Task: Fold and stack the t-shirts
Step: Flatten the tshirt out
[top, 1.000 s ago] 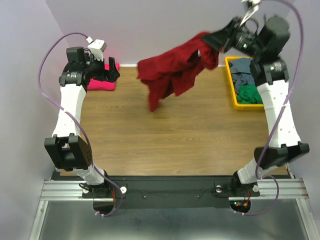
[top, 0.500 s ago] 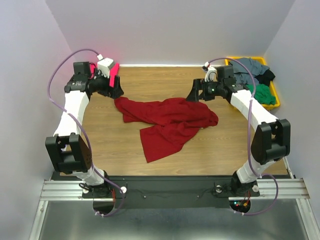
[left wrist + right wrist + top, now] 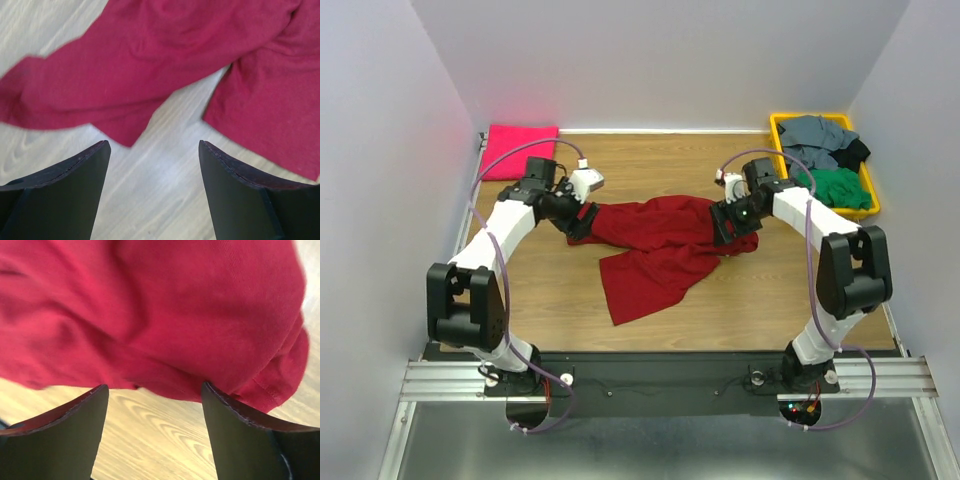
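- Both arms have come down over the last half second. The left pincer [image 3: 582, 222] now sits at the left end of the dark crimson-red soft fabric t-shirt [image 3: 660, 245], and the right pincer [image 3: 728, 225] sits at its right end. A second ago the shirt hung in the air from the right pincer.
- The crimson shirt lies crumpled in the middle of the light-brown wood-grain counter [image 3: 750, 295]. One flap trails toward the near edge.
- Both pincers stand wide and hold nothing. Each wrist view shows bare counter between the dark fingers, with red cloth just past the tips.
- The step in hand looks like spreading the shirt flat before the first fold.
- To do it well, each pincer should take a single layer at a hem or shoulder corner rather than a bunched ridge. The two should then draw apart evenly so the cloth settles smooth.
- Catching two layers at once would likely lock in the wrinkles.
- A hot-pink t-shirt [image 3: 520, 150], folded into a neat rectangle, rests at the far left corner, well apart from the red one. It is probably the base of the stack.
- A yellow plastic tray [image 3: 777, 160] at the far right corner holds a loose heap: a grey shirt [image 3: 810, 135], a green shirt [image 3: 840, 187] and a black shirt [image 3: 858, 150].
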You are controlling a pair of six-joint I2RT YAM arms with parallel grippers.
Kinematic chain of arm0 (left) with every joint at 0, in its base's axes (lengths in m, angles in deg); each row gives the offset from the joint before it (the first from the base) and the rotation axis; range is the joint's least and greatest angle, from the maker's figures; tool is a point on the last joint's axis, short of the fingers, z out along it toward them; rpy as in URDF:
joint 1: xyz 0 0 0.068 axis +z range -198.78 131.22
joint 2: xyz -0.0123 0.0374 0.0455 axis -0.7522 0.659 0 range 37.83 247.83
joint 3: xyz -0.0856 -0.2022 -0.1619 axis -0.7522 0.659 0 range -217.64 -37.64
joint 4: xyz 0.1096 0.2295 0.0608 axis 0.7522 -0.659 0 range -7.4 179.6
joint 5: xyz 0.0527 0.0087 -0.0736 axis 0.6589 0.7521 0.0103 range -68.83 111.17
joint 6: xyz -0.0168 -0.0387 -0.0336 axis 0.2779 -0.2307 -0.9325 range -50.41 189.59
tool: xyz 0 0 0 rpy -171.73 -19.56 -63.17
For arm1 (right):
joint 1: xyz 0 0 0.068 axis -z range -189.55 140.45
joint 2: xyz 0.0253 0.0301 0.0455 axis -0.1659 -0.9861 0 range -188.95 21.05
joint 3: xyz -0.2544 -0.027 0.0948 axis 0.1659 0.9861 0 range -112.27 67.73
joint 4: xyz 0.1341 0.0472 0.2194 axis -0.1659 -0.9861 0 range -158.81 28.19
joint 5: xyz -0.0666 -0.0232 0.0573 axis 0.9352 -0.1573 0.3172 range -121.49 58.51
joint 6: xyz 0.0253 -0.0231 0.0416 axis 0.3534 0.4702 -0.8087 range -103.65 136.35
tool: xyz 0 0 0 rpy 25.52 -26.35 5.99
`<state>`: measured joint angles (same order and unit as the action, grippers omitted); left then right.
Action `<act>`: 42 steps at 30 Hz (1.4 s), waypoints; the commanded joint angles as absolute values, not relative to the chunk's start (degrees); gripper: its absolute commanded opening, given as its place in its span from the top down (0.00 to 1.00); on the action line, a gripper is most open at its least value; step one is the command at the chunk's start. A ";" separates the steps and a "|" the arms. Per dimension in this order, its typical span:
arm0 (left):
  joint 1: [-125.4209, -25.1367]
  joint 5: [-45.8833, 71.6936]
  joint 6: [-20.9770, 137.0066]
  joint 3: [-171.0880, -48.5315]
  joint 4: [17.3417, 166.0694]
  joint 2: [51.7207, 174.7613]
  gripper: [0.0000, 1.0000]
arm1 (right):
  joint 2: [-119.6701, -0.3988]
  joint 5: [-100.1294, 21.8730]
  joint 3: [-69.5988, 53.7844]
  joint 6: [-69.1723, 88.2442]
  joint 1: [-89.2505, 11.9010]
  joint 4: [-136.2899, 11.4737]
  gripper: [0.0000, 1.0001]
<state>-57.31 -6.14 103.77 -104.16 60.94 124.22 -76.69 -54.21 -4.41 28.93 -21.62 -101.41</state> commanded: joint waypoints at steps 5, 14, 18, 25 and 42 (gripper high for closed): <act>-60.12 0.51 101.94 -109.53 68.33 133.27 0.21 | -85.99 -42.22 -5.92 31.03 -20.98 -99.17 0.28; -59.68 4.90 97.64 -117.17 67.98 141.98 0.25 | -102.33 -32.81 -29.71 30.51 -16.76 -96.70 0.35; -56.70 0.88 95.44 -120.86 65.44 141.90 0.25 | -99.83 -37.08 -37.56 34.08 -15.96 -97.84 0.25; -53.00 -1.07 97.01 -122.98 62.10 139.97 0.25 | -85.23 -52.75 -25.29 40.60 -19.55 -108.91 0.10; -49.84 -6.43 96.75 -116.39 59.10 134.87 0.28 | -79.23 -46.26 -3.99 39.03 -47.24 -107.44 0.29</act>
<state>-50.74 -4.81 97.17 -117.71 59.78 138.63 -77.60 -49.29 -4.43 40.54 -43.61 -109.80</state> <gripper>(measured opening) 0.712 0.706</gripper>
